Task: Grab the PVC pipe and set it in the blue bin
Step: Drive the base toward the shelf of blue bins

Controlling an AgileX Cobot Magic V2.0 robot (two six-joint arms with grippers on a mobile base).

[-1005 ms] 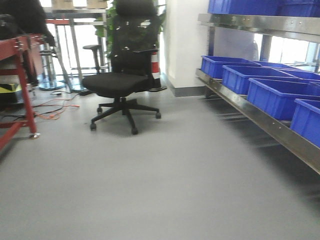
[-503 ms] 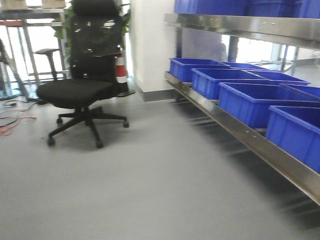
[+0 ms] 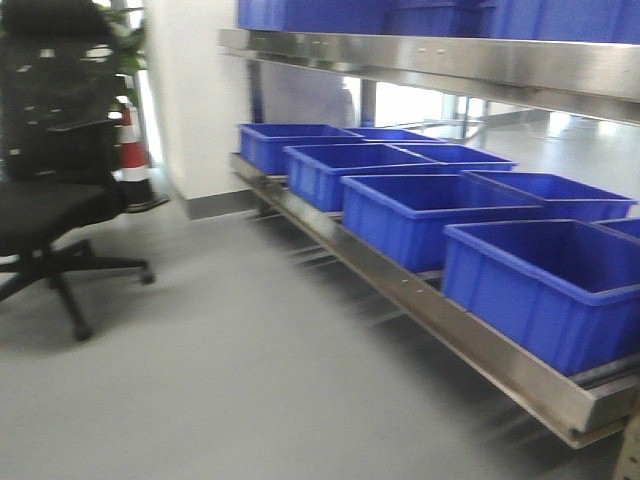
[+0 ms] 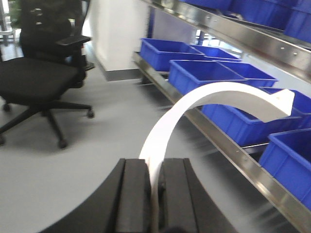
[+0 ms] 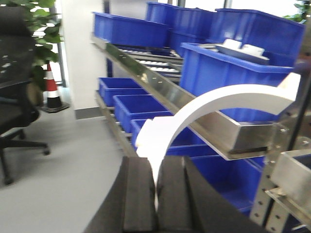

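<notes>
A white curved PVC pipe (image 4: 214,97) arcs up and to the right from my left gripper (image 4: 154,162), which is shut on its lower end. In the right wrist view a second white curved PVC pipe (image 5: 218,104) rises from my right gripper (image 5: 156,162), also shut on its lower end. A row of open blue bins (image 3: 545,275) sits on a low steel shelf (image 3: 440,310) along the right side. The bins (image 4: 214,77) lie beyond the left pipe, and more bins (image 5: 228,73) stand on an upper shelf behind the right pipe. Neither gripper shows in the front view.
A black office chair (image 3: 50,190) stands on the grey floor at the left. Behind it are an orange traffic cone (image 3: 130,150) and a white pillar (image 3: 195,100). A second steel shelf (image 3: 450,65) with blue bins runs overhead. A perforated steel post (image 5: 277,174) stands at the right.
The front view has swung to the right: the chair has slid to the left edge and the row of blue bins now fills the right half, larger and closer.
</notes>
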